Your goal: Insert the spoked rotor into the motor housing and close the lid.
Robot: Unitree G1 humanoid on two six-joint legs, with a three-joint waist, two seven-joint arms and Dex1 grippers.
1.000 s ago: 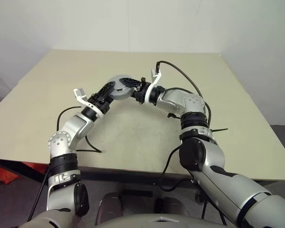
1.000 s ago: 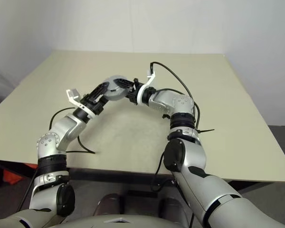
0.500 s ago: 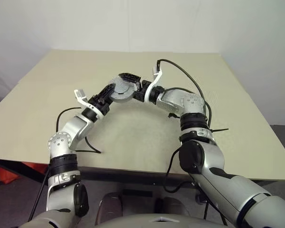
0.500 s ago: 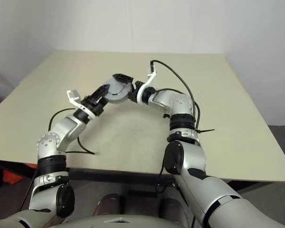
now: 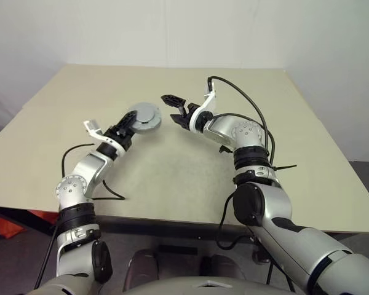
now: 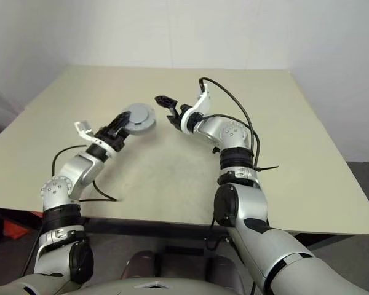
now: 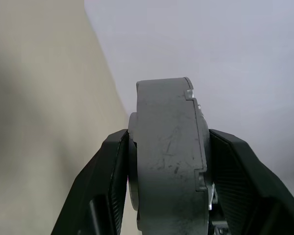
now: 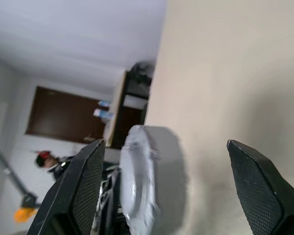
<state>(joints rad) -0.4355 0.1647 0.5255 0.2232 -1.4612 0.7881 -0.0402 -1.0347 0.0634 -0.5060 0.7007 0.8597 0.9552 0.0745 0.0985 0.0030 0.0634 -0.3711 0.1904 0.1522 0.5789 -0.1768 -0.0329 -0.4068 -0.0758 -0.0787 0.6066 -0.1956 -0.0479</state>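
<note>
Beige tabletop (image 5: 172,178) is being backed by plain white walls, and its surface is being crossed only by the robot's own black cables. Above it, toward the far left of centre, a round grey disc (image 5: 144,117) is being held off the table by the left gripper (image 5: 130,121); its two black fingers (image 7: 105,186) are being pressed against the disc's two flat faces, so that the disc is being pinched edge-on between them, as is being shown in the left wrist view. Whether this disc is the motor housing cannot be told, since no copper windings are being shown on the visible face. Just to the right of the disc, and apart from it, the right gripper (image 5: 174,104) is being held with its fingers (image 8: 76,191) spread wide and nothing between them. In the right wrist view the disc (image 8: 147,181) is being seen beyond those spread fingers, untouched by them.
</note>
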